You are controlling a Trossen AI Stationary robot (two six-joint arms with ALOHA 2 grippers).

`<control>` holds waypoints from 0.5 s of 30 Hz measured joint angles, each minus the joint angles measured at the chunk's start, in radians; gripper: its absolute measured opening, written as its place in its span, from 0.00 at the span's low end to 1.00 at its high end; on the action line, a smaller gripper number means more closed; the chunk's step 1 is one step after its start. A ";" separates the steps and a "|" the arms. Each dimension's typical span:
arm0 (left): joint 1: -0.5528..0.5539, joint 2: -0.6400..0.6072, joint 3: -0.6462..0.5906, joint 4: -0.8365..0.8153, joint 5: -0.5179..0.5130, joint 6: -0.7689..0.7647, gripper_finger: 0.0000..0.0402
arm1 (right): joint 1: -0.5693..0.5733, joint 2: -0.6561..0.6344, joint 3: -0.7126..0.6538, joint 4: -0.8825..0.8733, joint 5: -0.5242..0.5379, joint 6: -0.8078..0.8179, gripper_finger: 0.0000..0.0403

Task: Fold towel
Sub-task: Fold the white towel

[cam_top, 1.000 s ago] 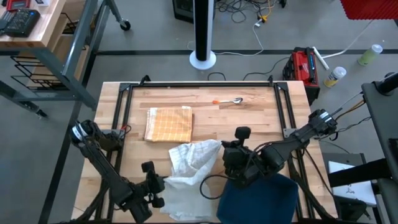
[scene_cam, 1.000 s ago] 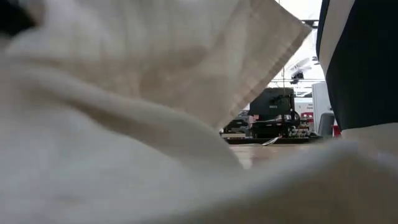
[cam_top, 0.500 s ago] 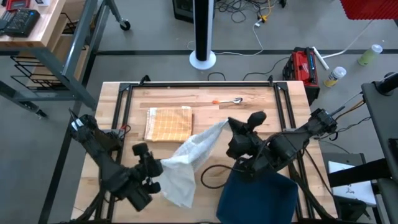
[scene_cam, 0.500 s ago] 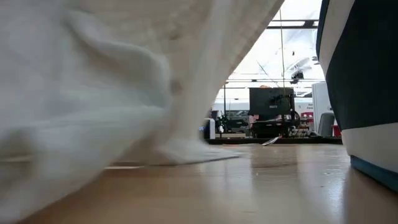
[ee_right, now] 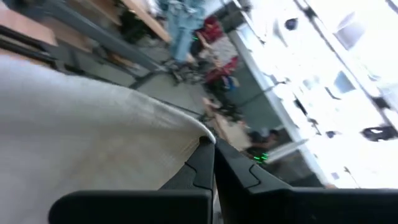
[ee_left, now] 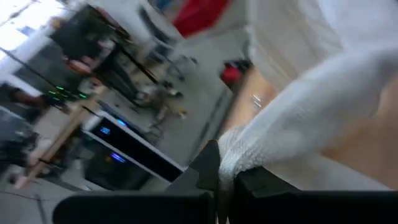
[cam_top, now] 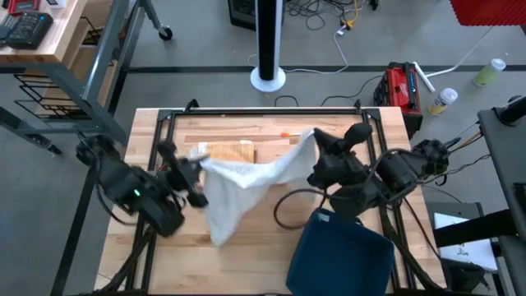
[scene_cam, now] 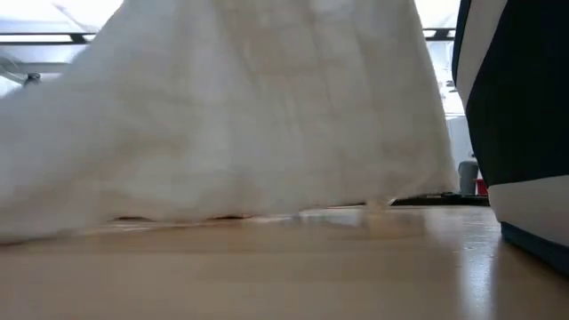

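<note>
A white towel (cam_top: 246, 185) hangs stretched between my two grippers above the table's middle. In the low view the white towel (scene_cam: 249, 116) fills most of the picture, and its lower edge (scene_cam: 222, 213) reaches down to about the table top. My left gripper (cam_top: 197, 171) is shut on its left corner and my right gripper (cam_top: 313, 138) on its right corner. A folded yellow checked towel (cam_top: 226, 151) lies flat on the table behind it, partly hidden. My left gripper pinches a bunched corner of the white towel (ee_left: 235, 158) between its two fingers, which point nearly level. From there the cloth runs off toward the other arm and sags. My right gripper pinches the towel's other top corner (ee_right: 200, 140) at an edge between its two fingers, held level. The cloth spreads away from the fingers and hangs down, lifted off the table at this end.
A dark blue open bin stands at the table's near right, and this dark blue thing (scene_cam: 516, 116) stands at the right in the low view. An orange-handled spoon (cam_top: 285, 134) lies near the far edge. The black frame rail (cam_top: 263, 112) borders the table top.
Both grippers have risen and gone toward the table's far edge, staying shut. The white towel, a crumpled heap on the table a second ago, has been lifted and spread out between them, and now only its lower part hangs near the table.
</note>
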 joint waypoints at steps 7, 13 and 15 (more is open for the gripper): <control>0.120 -0.118 0.098 0.000 -0.043 0.127 0.00 | -0.071 0.000 0.025 -0.001 0.080 -0.088 0.00; 0.236 -0.195 0.083 0.000 0.085 0.142 0.00 | -0.125 0.000 0.025 -0.001 0.097 -0.079 0.00; 0.261 -0.209 0.067 0.000 0.225 0.124 0.00 | -0.124 0.000 0.025 -0.004 0.097 -0.081 0.00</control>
